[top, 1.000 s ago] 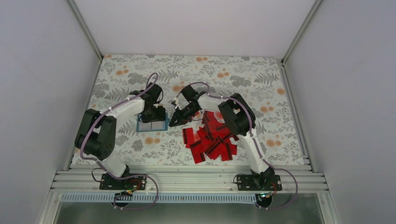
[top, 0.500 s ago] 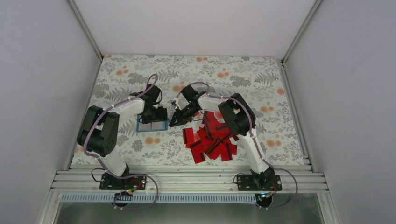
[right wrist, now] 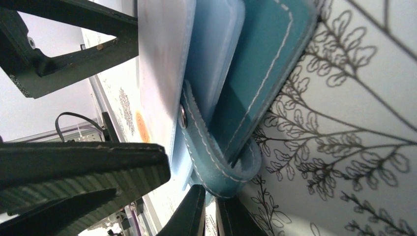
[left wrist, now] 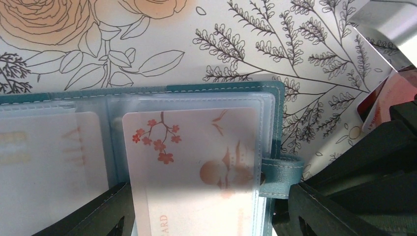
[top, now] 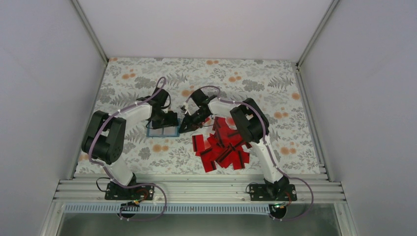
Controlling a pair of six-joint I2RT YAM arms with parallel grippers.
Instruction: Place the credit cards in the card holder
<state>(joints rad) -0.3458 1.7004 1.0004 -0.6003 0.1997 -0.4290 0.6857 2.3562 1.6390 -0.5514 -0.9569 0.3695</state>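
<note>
The teal card holder lies open on the floral table; its edge also shows in the left wrist view. A white card with red blossoms and a red sun sits in its clear right pocket. My left gripper is open, with its fingers either side of that half. My right gripper is shut, its tips right against the snap tab. Only a thin pale slit shows between its jaws, and I cannot tell if a card is in it. The red credit cards lie piled to the right.
The left gripper's fingers stand close to my right gripper, over the holder. A reddish card lies just beyond the right gripper. White walls enclose the table on three sides.
The left gripper and the card holder have shifted slightly right, toward the right gripper. The right gripper has stayed at the holder's right edge.
</note>
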